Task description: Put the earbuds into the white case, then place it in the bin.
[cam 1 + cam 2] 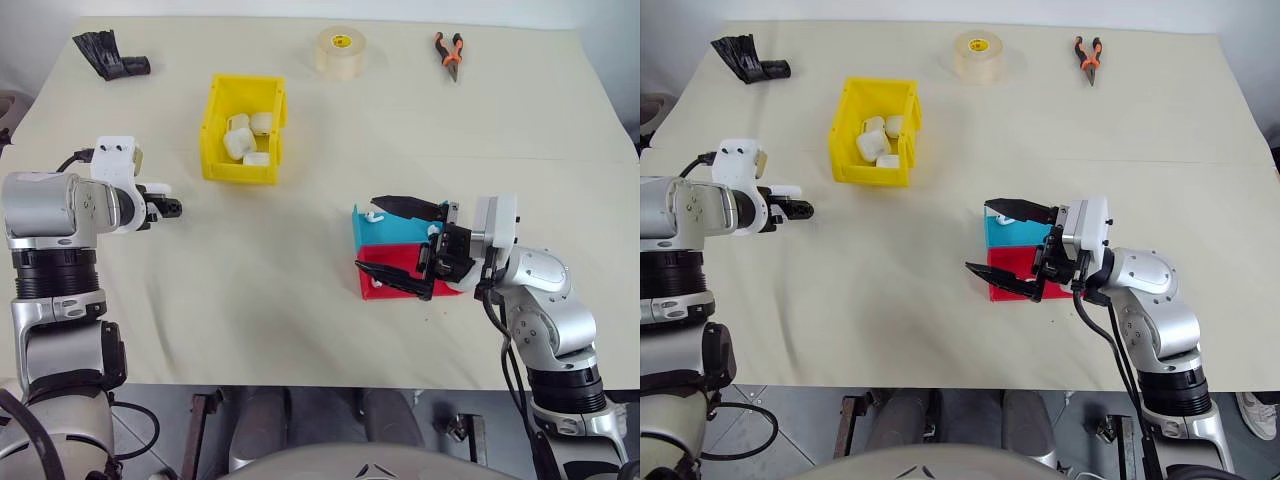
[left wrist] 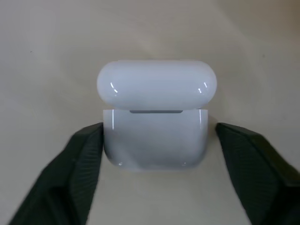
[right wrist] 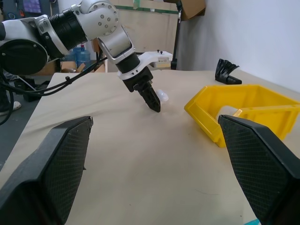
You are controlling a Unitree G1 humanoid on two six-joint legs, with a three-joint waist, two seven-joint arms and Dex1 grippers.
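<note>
The white case rests on the beige cloth with its lid raised, seen from the hinge side. My left gripper is open around it, one black finger at each side. In the head views the left gripper sits at the table's left, in front of the yellow bin. The bin holds several white cases. My right gripper hangs open and empty over the trays at the right. A tiny white piece, perhaps one of the earbuds, lies at the blue tray's far edge. The case's inside is hidden.
A blue tray and a red tray lie side by side under the right gripper. Along the far edge lie a black object, a tape roll and orange-handled pliers. Bare cloth spreads between the bin and the trays.
</note>
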